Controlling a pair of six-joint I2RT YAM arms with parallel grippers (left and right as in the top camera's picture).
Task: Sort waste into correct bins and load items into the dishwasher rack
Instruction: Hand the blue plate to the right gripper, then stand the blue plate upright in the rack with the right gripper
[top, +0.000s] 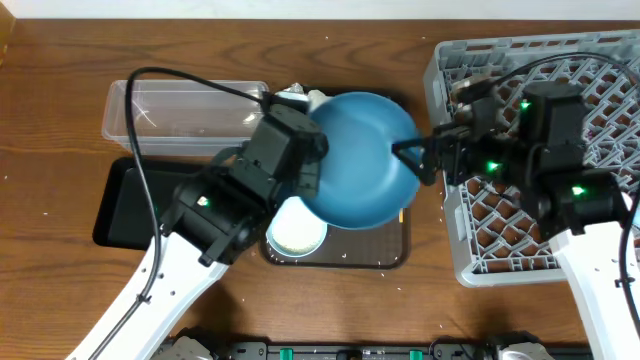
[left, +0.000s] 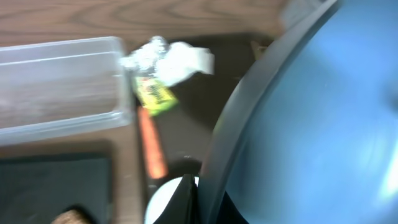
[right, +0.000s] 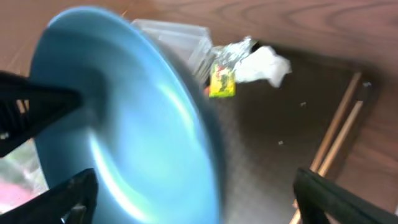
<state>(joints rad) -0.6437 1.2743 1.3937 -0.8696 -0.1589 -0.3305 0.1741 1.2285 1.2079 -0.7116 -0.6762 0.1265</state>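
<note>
My left gripper (top: 312, 165) (left: 200, 198) is shut on the left rim of the large blue plate (top: 365, 160) (left: 311, 124) and holds it tilted above the brown serving tray (top: 385, 250). My right gripper (top: 412, 160) (right: 199, 205) is open, its fingers spread on either side of the plate (right: 137, 124) at its right edge. Foil (left: 143, 55), white tissue (left: 183, 62), a yellow-green wrapper (left: 154, 94) and a carrot (left: 151, 143) lie on the serving tray. The white bowl (top: 297, 232) sits under the plate. Chopsticks (right: 339, 143) lie at the tray's right side.
The clear tub (top: 185, 110) stands at the back left, with the black tray (top: 125, 205) in front of it. The grey dishwasher rack (top: 450, 240) fills the right side, right behind my right arm.
</note>
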